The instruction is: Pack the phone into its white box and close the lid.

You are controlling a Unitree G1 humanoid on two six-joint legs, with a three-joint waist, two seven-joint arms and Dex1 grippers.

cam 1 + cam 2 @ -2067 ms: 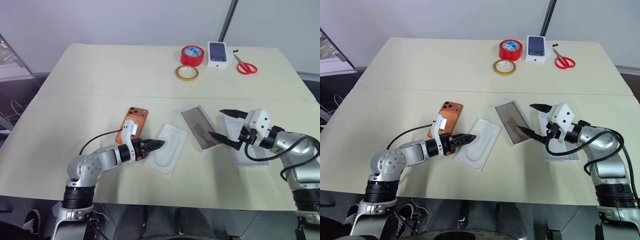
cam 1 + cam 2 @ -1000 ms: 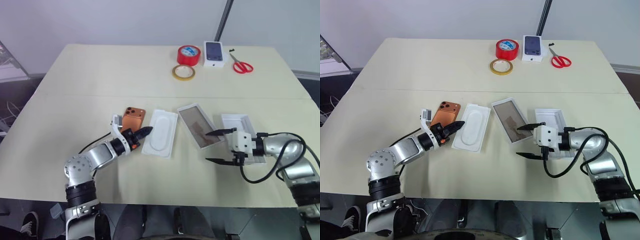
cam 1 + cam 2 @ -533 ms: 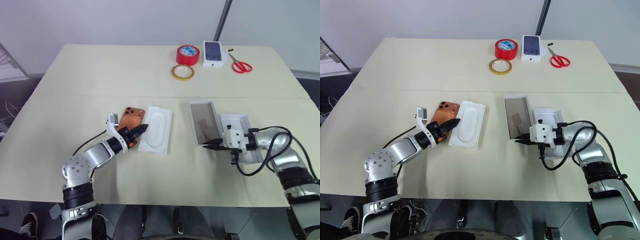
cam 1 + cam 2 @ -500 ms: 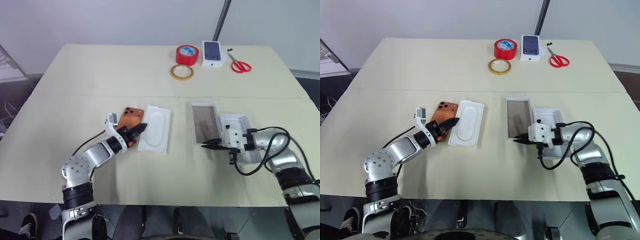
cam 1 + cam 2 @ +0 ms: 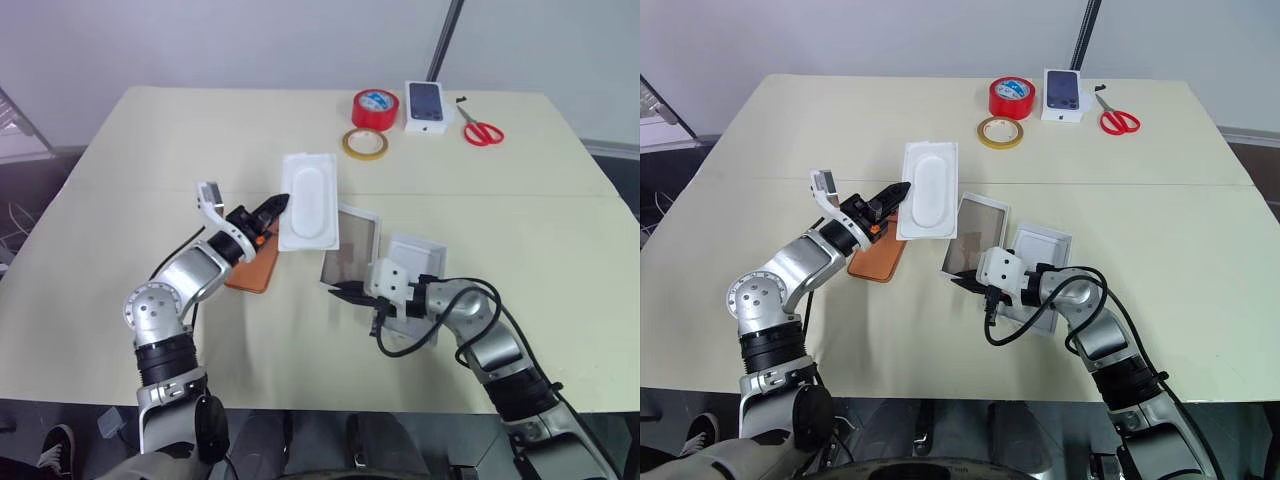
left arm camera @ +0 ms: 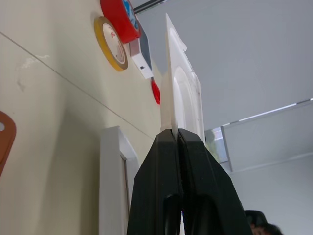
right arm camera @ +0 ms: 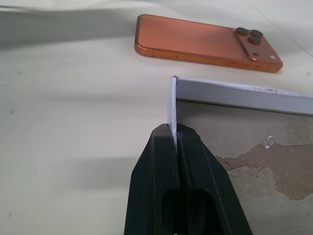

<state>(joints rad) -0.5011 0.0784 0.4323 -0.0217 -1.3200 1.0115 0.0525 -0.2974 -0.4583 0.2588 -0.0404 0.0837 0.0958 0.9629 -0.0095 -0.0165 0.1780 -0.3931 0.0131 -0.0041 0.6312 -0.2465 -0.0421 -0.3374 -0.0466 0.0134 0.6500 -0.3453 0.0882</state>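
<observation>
The orange phone point(image 5: 255, 272) lies flat on the table, partly under my left arm. Above it my left gripper point(image 5: 281, 204) is shut on the edge of a flat white insert point(image 5: 308, 198) with an oval recess, held clear of the table. The white box point(image 5: 350, 245) is an open tray with white walls and a grey-brown floor, lying just right of the phone. My right gripper point(image 5: 335, 290) is shut on the box's near wall point(image 7: 172, 105). A second, plain white tray point(image 5: 420, 255) lies beside the box, partly under my right arm.
At the far edge of the table point(image 5: 150, 150) sit a red tape roll point(image 5: 378, 107), a yellow tape ring point(image 5: 368, 144), a white box with a dark phone picture point(image 5: 427, 105) and red scissors point(image 5: 480, 130).
My right gripper shut on the box wall and dragged the box left toward the phone. My left gripper raised the insert off the table, up and away over the phone.
</observation>
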